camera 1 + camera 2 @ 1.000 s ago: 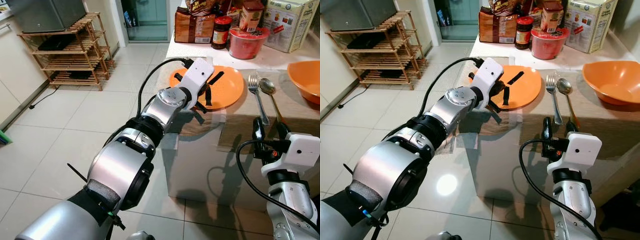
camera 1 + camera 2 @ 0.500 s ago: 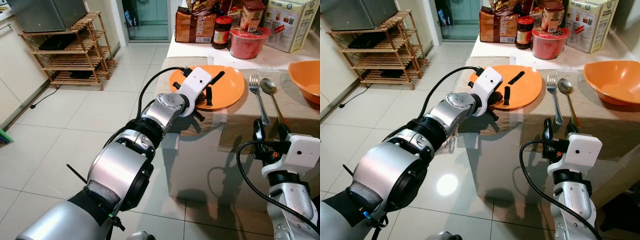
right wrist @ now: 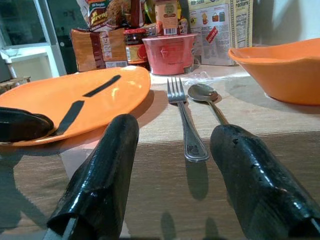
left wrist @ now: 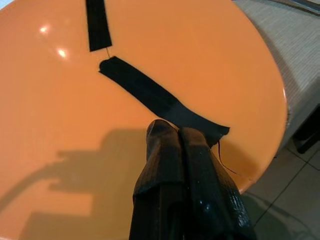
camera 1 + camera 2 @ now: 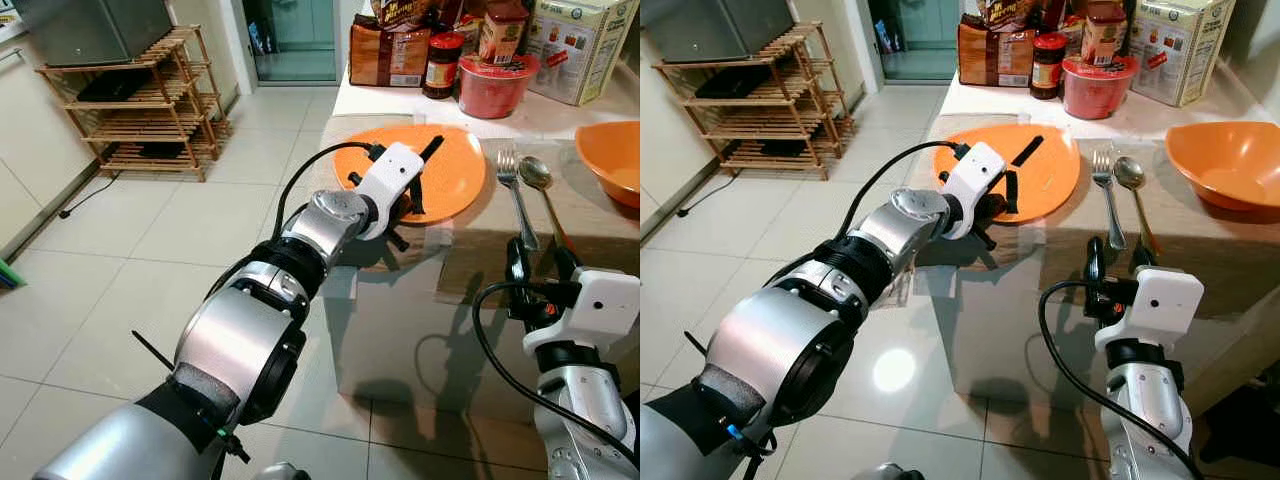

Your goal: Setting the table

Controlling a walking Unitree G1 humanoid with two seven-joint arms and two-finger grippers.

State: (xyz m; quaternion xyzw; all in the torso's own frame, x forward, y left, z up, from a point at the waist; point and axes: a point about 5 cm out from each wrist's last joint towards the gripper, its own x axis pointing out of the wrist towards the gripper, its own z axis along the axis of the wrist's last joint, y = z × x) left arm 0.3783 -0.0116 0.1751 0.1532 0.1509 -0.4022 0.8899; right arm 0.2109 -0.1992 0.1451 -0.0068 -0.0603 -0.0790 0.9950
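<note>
Right gripper [image 5: 541,262]: lower right of the frame, at the near edge of the table, its two black fingers spread apart and holding nothing.
Left gripper [image 4: 176,136]: centre of the frame, fingers pressed together on the near rim of the round orange plate [image 5: 450,170], which tilts down at that edge.
Plate: on the beige woven table mat [image 5: 590,215], marked with two black tape strips [image 4: 150,97].
Silver fork [image 5: 513,190] and silver spoon [image 5: 538,180]: side by side, just right of the plate.
Orange bowl [image 5: 612,160]: right edge.
Red tub [image 5: 495,85], jars and boxes: top, behind the plate.
Wooden slatted rack [image 5: 140,100]: upper left, on the tiled floor.
</note>
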